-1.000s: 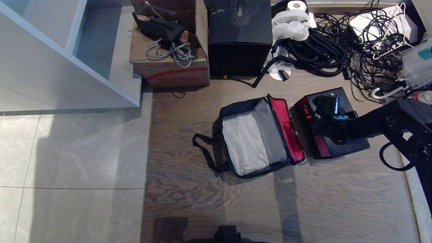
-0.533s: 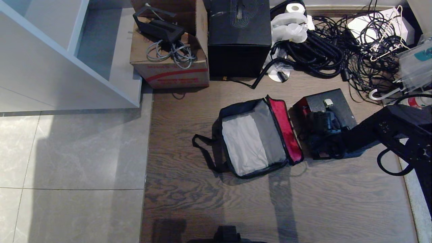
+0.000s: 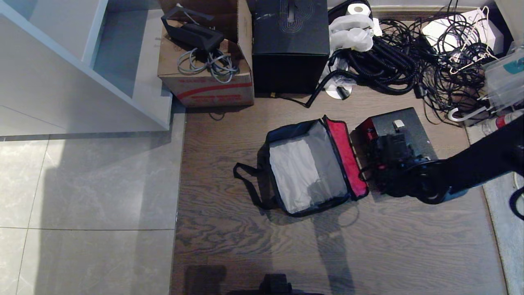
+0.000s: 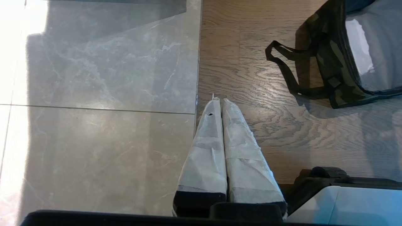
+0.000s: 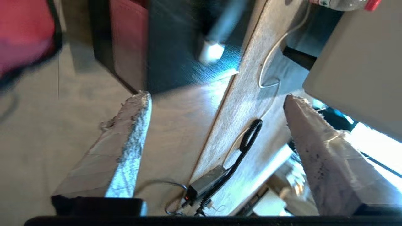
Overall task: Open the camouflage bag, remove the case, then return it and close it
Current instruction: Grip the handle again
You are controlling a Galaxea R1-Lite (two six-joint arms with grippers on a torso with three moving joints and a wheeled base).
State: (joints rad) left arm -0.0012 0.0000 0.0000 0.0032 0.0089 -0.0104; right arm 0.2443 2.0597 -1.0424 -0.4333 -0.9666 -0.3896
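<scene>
Two task items lie side by side on the wooden floor (image 3: 245, 246), near its far edge where cables (image 3: 409, 53) are piled. The camouflage bag (image 3: 308, 168) stands open, grey lining showing, red-edged lid folded back toward the case; its long axis runs from the near edge toward the far edge, leaning slightly left at the far end, and a black strap (image 3: 245, 180) trails toward the tile boundary. The case (image 3: 403, 123) lies flat just beside the lid, outside the bag, its long axis roughly parallel to the bag's, red side facing the bag. Right gripper (image 5: 216, 97) hangs over the near end of the case with its taped fingers (image 5: 125, 144) spread wide, holding nothing; whether it touches the case cannot be told. Left gripper (image 4: 220, 102) is parked above the tile-wood seam, fingers pressed together, empty. A cardboard box (image 3: 204, 78) and a taller black box (image 3: 290, 45) stand along the far edge.
</scene>
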